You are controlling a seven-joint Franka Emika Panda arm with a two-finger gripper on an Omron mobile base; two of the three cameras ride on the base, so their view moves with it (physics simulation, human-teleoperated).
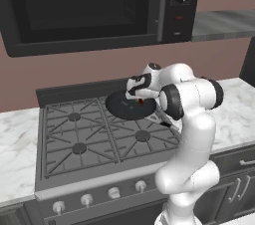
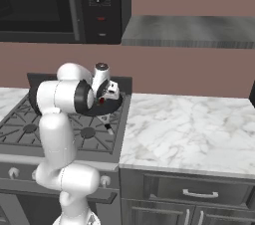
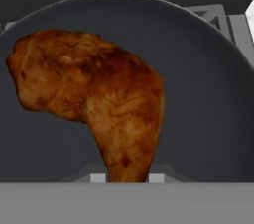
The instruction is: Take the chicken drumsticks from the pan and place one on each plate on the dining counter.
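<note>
Pan (image 1: 130, 107) is seen in the left base view on the stove (image 1: 74, 134), at the back right burner, with the gripper (image 1: 140, 100) lowered into it at a small reddish drumstick (image 1: 141, 102). From the right base view, the hand is held over the pan's (image 2: 112, 105) right part. In the hand view, the drumstick (image 3: 94, 94) lies in the pan (image 3: 208, 94), its thin end at 6 o'clock clamped between the fingertips (image 3: 99, 178).

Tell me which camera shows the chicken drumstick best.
The hand view: the drumstick appears large in the pan, thin end between the claw tips. Both base views show just a reddish speck under the hand.
</note>
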